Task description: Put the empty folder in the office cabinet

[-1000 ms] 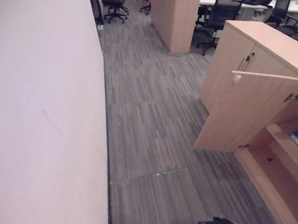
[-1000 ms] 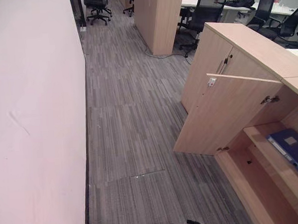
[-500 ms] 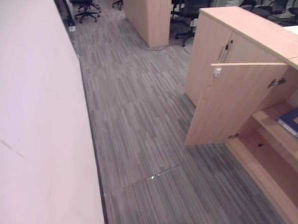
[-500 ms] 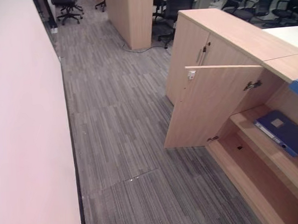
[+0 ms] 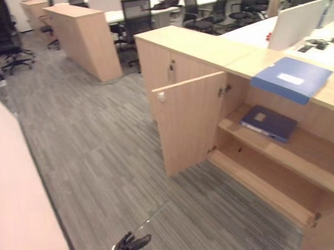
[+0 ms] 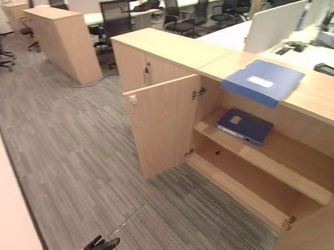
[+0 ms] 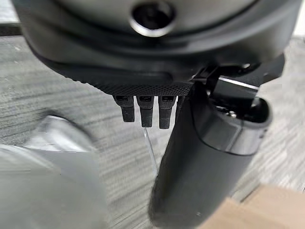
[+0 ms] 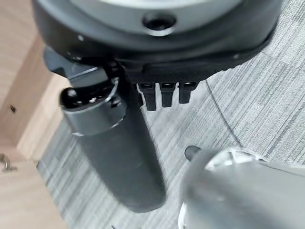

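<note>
Across the left eye view, a light wooden office cabinet stands on grey striped carpet, its door swung open toward the camera. A light blue folder lies flat on the cabinet's top, its near edge jutting slightly past the front. Inside, on the upper shelf, a darker blue folder lies flat — which of the two is the empty one cannot be told. A second wooden cabinet stands farther back, with black office chairs and white desks behind. At the bottom edge the left hand shows dark against the carpet, holding nothing.

From the right eye view the same scene: the light blue folder on the cabinet top, the darker one on the shelf below it, the door open, and the left hand low over the carpet.

Through the left wrist view, the left hand hangs over the carpet with its short fingers loosely down and its thumb straight — nothing in its hold.

Lastly, the right wrist view shows the right hand likewise relaxed, fingers slack, thumb extended, empty, over carpet beside the cabinet's wood.
</note>
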Tool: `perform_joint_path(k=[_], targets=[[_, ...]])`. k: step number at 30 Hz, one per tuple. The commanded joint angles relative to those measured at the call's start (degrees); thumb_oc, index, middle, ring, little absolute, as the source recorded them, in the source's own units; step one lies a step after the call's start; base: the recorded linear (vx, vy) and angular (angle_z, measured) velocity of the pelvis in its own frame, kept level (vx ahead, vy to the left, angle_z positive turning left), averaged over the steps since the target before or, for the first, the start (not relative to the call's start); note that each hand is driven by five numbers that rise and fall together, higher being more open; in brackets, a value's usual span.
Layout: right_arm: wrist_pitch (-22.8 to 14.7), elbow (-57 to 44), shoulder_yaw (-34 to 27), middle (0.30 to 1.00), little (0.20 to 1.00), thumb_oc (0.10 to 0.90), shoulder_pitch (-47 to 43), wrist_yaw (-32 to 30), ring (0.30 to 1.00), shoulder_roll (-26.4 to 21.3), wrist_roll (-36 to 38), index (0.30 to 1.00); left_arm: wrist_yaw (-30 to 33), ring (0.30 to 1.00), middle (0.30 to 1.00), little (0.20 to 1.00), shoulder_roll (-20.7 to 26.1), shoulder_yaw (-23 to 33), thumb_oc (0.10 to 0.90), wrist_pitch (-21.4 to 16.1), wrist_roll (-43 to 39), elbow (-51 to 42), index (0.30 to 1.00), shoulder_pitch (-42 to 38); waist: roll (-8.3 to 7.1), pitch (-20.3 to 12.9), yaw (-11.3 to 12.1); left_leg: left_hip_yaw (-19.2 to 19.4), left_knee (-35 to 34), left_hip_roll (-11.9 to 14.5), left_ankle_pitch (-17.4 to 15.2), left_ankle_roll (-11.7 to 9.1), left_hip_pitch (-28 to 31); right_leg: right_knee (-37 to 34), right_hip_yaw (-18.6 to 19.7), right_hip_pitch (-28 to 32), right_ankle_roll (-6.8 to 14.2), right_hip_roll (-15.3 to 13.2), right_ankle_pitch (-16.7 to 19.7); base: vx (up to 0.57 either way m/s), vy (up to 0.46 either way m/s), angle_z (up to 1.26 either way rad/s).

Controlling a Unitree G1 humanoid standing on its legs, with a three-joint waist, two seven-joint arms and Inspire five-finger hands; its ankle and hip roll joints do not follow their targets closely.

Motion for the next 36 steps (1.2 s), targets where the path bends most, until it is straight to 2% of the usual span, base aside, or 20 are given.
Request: perform_joint_path(k=[1, 2, 3, 4, 5, 6, 8, 11, 14, 16, 22, 26, 31, 34, 36], targets=[[-1.2, -1.7, -1.5, 0.900, 0.900, 0.800, -0.4, -0.5, 0.900, -1.3, -1.0, 0.900, 0.4, 0.900, 0.900, 0.900, 2.2, 1.7, 0.800, -1.8, -1.3, -2.8, 0.900, 1.8, -0.16, 3.1, 5.0, -0.9, -0.9, 0.7, 2.9, 4.3, 2.9, 4.5, 1.5, 3.3, 6.7, -6.4, -2.5, 0.15, 0.092, -2.04], [-1.1, -1.4, -1.0, 0.900, 0.900, 0.800, -1.0, -0.6, 0.900, -1.0, -1.1, 0.900, 0.5, 0.900, 0.900, 0.900, 1.9, 1.9, 0.800, -2.0, -2.0, -1.5, 0.900, 1.8, 0.70, 3.0, 5.3, -4.6, -5.5, 2.3, 5.7, 3.9, 1.4, 4.8, 4.1, 3.0, 7.0, -5.7, -2.9, 0.16, 0.131, -1.49], [-1.1, -1.3, -0.8, 0.900, 0.900, 0.800, -1.2, -0.5, 0.900, -0.8, -1.2, 0.900, 0.5, 0.900, 0.900, 0.900, 1.8, 2.2, 0.800, -2.2, -2.4, -0.6, 0.900, 1.7, 1.11, 2.9, 5.4, -4.8, -7.9, 3.2, 6.9, 3.7, 1.1, 5.1, 5.5, 2.7, 7.2, -5.4, -3.4, 0.22, 0.284, -1.56], [-1.0, -1.3, -0.5, 0.900, 0.900, 0.800, -1.7, -0.3, 0.900, -0.7, -1.4, 0.900, 0.4, 0.900, 0.900, 0.900, 1.6, 2.7, 0.800, -2.6, -3.1, 1.1, 0.900, 1.6, 2.47, 1.9, 6.1, -4.2, -10.3, 4.1, 9.5, 3.7, 1.0, 4.4, 7.9, 2.5, 7.4, -4.4, -2.7, 0.15, 0.198, -1.11], [-1.0, -1.3, -0.5, 0.900, 0.900, 0.800, -1.7, -0.3, 0.900, -0.7, -1.4, 0.900, 0.4, 0.900, 0.900, 0.900, 1.6, 2.7, 0.800, -2.6, -3.1, 1.1, 0.900, 1.6, 2.43, 2.1, 6.3, -3.9, -10.3, 4.2, 9.3, 3.7, 1.2, 4.6, 8.1, 2.5, 7.4, -4.4, -2.8, 0.21, 0.270, -1.01], [-1.1, -0.7, -0.5, 0.900, 0.900, 0.800, -1.6, -0.1, 0.900, -0.5, -1.4, 0.900, 0.2, 0.900, 0.900, 0.900, 1.1, 2.9, 0.800, -2.8, -3.4, 2.7, 0.900, 1.7, 2.99, 0.6, 6.5, -6.9, -10.1, 2.9, 9.3, 2.8, 1.9, 2.9, 10.0, 2.9, 7.6, -3.3, -2.6, 0.11, 0.102, -0.74], [-1.2, -0.3, -0.6, 0.900, 0.900, 0.800, -1.4, 0.0, 0.900, -0.4, -1.6, 0.900, 0.1, 0.900, 0.900, 0.900, 1.0, 2.7, 0.800, -2.9, -3.3, 4.2, 0.900, 1.5, 3.20, 0.1, 6.3, -7.6, -10.1, 2.5, 9.1, 2.4, 2.6, 2.1, 10.4, 3.3, 7.8, -3.1, -2.3, 0.15, 0.128, -0.90], [-1.1, 0.7, -1.5, 0.900, 0.900, 0.800, -0.2, 0.0, 0.900, 0.4, -1.5, 0.900, 0.1, 0.900, 0.900, 0.900, 1.4, 2.5, 0.800, -2.8, -2.9, 5.9, 0.900, 1.2, 2.48, -0.9, 5.9, -6.4, -10.7, 2.4, 9.4, 2.2, 3.5, -0.8, 9.6, 4.9, 8.7, -3.5, -1.6, 0.17, 0.132, -0.29], [-1.1, 1.2, -2.3, 0.900, 0.900, 0.800, 0.7, 0.0, 0.900, 1.2, -1.2, 0.900, 0.2, 0.900, 0.900, 0.900, 2.0, 2.4, 0.800, -2.8, -2.4, 7.1, 0.900, 0.7, 1.31, -1.3, 5.6, -4.8, -10.3, 0.9, 8.4, 3.1, 4.4, -3.5, 9.2, 6.7, 10.5, -5.4, 0.0, 0.18, 0.173, 0.11], [-1.0, 1.9, -2.7, 0.900, 0.900, 0.800, 1.3, 0.2, 0.900, 1.8, -1.3, 0.900, 0.1, 0.900, 0.900, 0.900, 2.3, 2.7, 0.800, -2.7, -1.4, 8.4, 0.900, 0.6, 0.39, -2.1, 5.5, -2.8, -10.1, -1.1, 6.7, 4.7, 6.0, -5.2, 10.3, 7.5, 12.6, -7.9, 1.7, 0.22, 0.278, -0.08], [-1.1, 1.7, -2.2, 0.900, 0.900, 0.800, 1.8, 0.8, 0.900, 3.1, -1.5, 0.900, 0.0, 0.900, 0.900, 0.900, 3.3, 3.4, 0.800, -2.7, -0.7, 10.3, 0.900, 0.3, -1.25, -2.7, 5.3, -0.7, -10.9, -2.9, 5.0, 6.9, 7.9, -6.8, 11.4, 7.5, 14.8, -10.7, 3.8, 0.12, 0.195, -0.33], [-1.1, 0.9, -2.0, 0.900, 0.900, 0.800, 2.2, 1.0, 0.900, 4.2, -1.9, 0.900, -0.5, 0.900, 0.900, 0.900, 4.0, 2.7, 0.800, -2.6, 1.1, 9.5, 0.900, 0.3, -2.74, -3.1, 4.5, 0.5, -11.5, -5.2, 3.4, 9.0, 9.0, -7.1, 11.1, 6.8, 17.2, -14.1, 6.7, 0.08, 0.204, -0.08], [-1.0, 0.5, -1.9, 0.900, 0.900, 0.800, 2.8, 1.2, 0.900, 4.6, -2.7, 0.900, -1.0, 0.900, 0.900, 0.900, 4.4, 1.8, 0.800, -2.4, 3.1, 8.7, 0.900, 0.6, -3.40, -3.4, 4.0, 0.8, -11.5, -7.4, 2.0, 10.8, 9.9, -6.8, 11.2, 6.1, 18.5, -16.8, 9.2, 0.04, 0.171, -0.06], [-0.8, 0.8, -2.1, 0.900, 0.900, 0.800, 3.1, 1.5, 0.900, 4.4, -3.4, 0.900, -1.4, 0.900, 0.900, 0.900, 4.0, 2.1, 0.800, -2.1, 3.9, 10.0, 0.900, 1.1, -3.33, -3.4, 4.0, 1.0, -11.5, -9.8, 1.1, 12.3, 11.5, -3.6, 12.5, 4.6, 19.2, -20.1, 13.3, 0.05, 0.242, -0.13], [-0.7, 0.6, -2.3, 0.900, 0.900, 0.800, 3.4, 1.6, 0.900, 4.2, -3.5, 0.900, -1.8, 0.900, 0.900, 0.900, 3.8, 2.1, 0.800, -1.8, 4.6, 11.4, 0.900, 1.5, -3.05, -2.9, 3.8, 0.8, -11.4, -11.5, 0.8, 13.4, 13.2, 0.9, 13.6, 3.8, 18.6, -23.0, 18.0, 0.04, 0.267, -0.37]])
